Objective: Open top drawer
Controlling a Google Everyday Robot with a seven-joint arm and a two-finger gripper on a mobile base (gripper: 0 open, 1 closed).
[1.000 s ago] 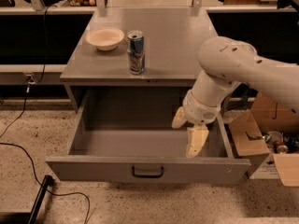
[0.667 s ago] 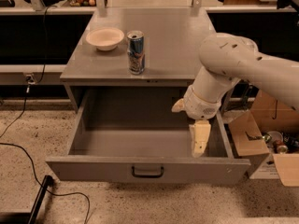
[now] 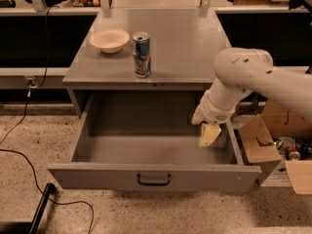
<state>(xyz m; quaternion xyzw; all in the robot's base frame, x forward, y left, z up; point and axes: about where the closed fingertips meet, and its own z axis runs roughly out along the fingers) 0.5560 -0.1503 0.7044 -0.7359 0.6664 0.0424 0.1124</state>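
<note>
One gripper is held inside the open drawer, near its right wall.
Its fingers are seen spread, with nothing gripped. The drawer is drawn well out beneath the table, on which a bowl and a can are set. Speckled floor, cables and a cardboard box are seen around. The drawer is grey and deep, fitted with a black bar handle.

The drawer gapes wide, floor bare: plenty of room left and centre. The claw hangs inside by the right wall, fingers apart, tight there. On the tabletop, can and bowl crowd the left; right side free.
</note>
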